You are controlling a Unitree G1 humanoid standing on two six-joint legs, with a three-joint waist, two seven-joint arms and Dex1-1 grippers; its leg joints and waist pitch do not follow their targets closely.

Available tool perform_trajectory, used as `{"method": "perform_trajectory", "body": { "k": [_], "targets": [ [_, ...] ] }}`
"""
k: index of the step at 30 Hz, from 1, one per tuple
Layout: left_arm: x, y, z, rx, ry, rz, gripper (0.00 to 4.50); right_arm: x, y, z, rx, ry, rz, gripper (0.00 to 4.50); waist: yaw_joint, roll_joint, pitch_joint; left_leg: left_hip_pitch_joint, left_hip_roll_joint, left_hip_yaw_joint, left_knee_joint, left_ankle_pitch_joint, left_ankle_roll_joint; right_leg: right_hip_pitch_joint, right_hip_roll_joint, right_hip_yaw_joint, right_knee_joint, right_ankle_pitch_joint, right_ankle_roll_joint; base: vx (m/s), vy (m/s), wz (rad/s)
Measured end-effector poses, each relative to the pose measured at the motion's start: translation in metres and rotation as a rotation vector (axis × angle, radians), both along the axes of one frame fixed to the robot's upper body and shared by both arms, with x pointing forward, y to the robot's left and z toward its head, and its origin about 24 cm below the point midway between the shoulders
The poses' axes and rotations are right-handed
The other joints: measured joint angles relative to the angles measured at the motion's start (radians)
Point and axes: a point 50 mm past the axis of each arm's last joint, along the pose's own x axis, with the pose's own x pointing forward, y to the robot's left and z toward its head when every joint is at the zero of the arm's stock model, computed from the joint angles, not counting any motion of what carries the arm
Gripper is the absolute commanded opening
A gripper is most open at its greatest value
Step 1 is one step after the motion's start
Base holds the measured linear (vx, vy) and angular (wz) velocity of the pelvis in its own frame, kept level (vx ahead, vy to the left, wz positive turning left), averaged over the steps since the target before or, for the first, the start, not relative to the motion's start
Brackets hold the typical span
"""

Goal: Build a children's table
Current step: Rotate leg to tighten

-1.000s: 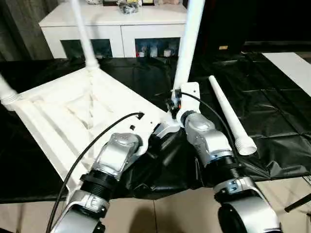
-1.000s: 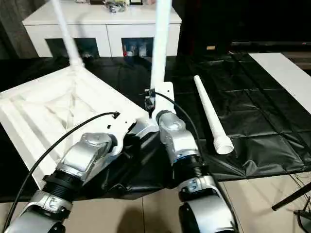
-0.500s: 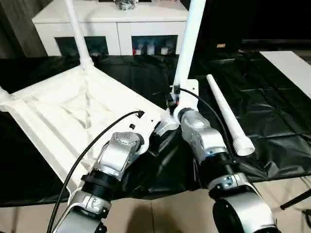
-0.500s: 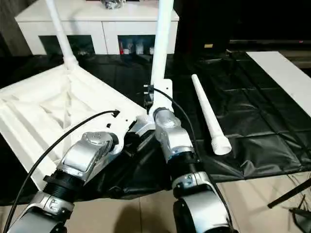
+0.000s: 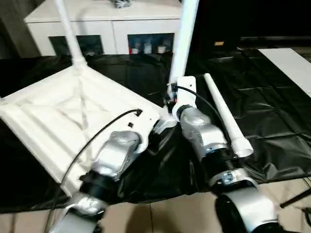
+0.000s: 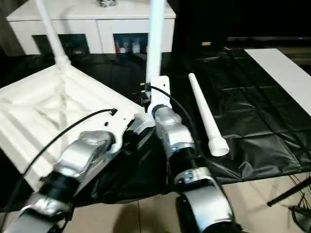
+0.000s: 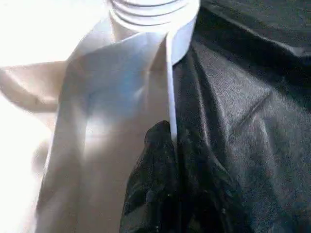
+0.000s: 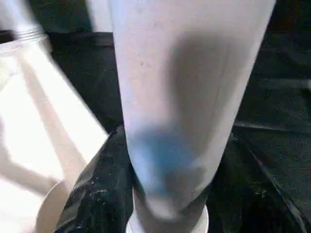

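Observation:
The children's table top (image 5: pixel 63 111) lies upside down on the black cover, ribbed underside up. One white leg (image 5: pixel 68 34) stands in its far corner socket. A second leg (image 5: pixel 183 39) stands upright at the near right corner, its base in the socket (image 8: pixel 165 221). My right gripper (image 5: pixel 171 99) is closed around this leg low down, and the leg (image 8: pixel 180 97) looms close in the right wrist view. My left gripper (image 7: pixel 169 141) is shut on the thin rim (image 7: pixel 169 73) of the top beside that corner, one black finger (image 7: pixel 155 184) pressed against it. A third leg (image 5: pixel 226 114) lies loose to the right.
A white cabinet with glass doors (image 5: pixel 112 29) stands behind the table. The black cover (image 5: pixel 272 97) hangs over the near edge above a tiled floor (image 5: pixel 160 218). A white board (image 5: pixel 291 63) lies at far right, and a thin black stand leg (image 5: pixel 296 199) crosses the bottom right corner.
The camera has tilted and shifted, so the whole picture has slid. Both grippers keep their holds, and the top and the loose leg lie as before.

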Motion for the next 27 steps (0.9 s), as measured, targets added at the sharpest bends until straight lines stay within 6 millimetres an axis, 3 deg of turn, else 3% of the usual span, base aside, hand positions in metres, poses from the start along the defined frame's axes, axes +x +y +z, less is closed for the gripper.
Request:
{"method": "perform_trajectory", "body": {
  "k": [9, 14, 16, 19, 27],
  "targets": [
    [-0.013, 0.056, 0.007, 0.029, 0.037, -0.203, 0.00, -0.013, -0.015, 0.003, 0.015, 0.035, 0.394, 1.82, 0.016, 0.002, -0.005, 0.001, 0.012, 0.000, 0.001, -0.002, -0.009, -0.004, 0.011, -0.001, 0.015, -0.004, -0.008, 0.000, 0.000, 0.00],
    [-0.029, 0.081, 0.012, 0.013, 0.102, -0.353, 0.00, -0.031, -0.030, 0.005, -0.004, 0.066, 0.699, 1.82, 0.047, 0.003, -0.006, 0.002, 0.013, 0.000, 0.003, -0.003, -0.010, -0.004, 0.010, -0.001, 0.016, -0.005, -0.010, 0.000, 0.000, 0.00],
    [-0.033, 0.085, 0.013, 0.006, 0.130, -0.411, 0.00, -0.039, -0.039, 0.006, -0.028, 0.079, 0.809, 1.82, 0.063, 0.004, -0.006, 0.002, 0.014, 0.004, 0.008, -0.003, -0.010, -0.003, 0.010, 0.001, 0.017, -0.005, -0.010, 0.000, 0.000, 0.00],
    [-0.039, 0.087, 0.011, 0.001, 0.165, -0.483, 0.00, -0.046, -0.047, 0.007, -0.068, 0.104, 0.947, 1.82, 0.072, 0.004, -0.006, 0.003, 0.015, 0.005, 0.014, -0.003, -0.010, 0.003, 0.009, 0.002, 0.017, -0.005, -0.010, 0.000, 0.000, 0.00],
    [-0.044, 0.089, 0.009, 0.012, 0.190, -0.549, 0.00, -0.053, -0.046, 0.006, -0.123, 0.105, 1.087, 1.82, 0.070, -0.002, -0.009, 0.002, 0.015, 0.005, 0.017, -0.003, -0.010, 0.008, 0.009, 0.005, 0.024, -0.006, -0.009, 0.000, 0.000, 0.00]
  ]
}}
